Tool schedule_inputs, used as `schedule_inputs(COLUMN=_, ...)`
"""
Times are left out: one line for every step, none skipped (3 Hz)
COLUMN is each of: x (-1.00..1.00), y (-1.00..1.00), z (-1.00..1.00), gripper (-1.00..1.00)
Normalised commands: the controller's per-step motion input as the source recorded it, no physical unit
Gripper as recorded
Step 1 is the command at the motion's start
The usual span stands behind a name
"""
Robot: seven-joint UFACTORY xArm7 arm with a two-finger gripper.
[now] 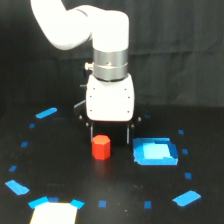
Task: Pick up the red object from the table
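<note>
One red object (101,146) is sitting on the worktop (60,165), at nine o'clock from the blue square (155,152), just below and in front of the gripper (110,134) fingers, spread and not yet closing; lifting is pending.

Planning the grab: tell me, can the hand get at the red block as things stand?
Probably yes. The hand hangs just above and behind the red block, fingers apart, with nothing between them. The blue square lies clear on the exterior view's right.
</note>
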Motion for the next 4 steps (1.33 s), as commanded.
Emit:
schedule_inputs(x=-0.74, y=-0.02, z=-0.12, gripper=-1.00)
schedule_inputs(x=-0.64, y=0.09, z=-0.35, gripper=-1.00)
schedule_inputs(x=-0.26, y=0.20, z=0.02, gripper=-0.90)
schedule_inputs(x=-0.09, y=0.13, z=-0.21, gripper=-0.43)
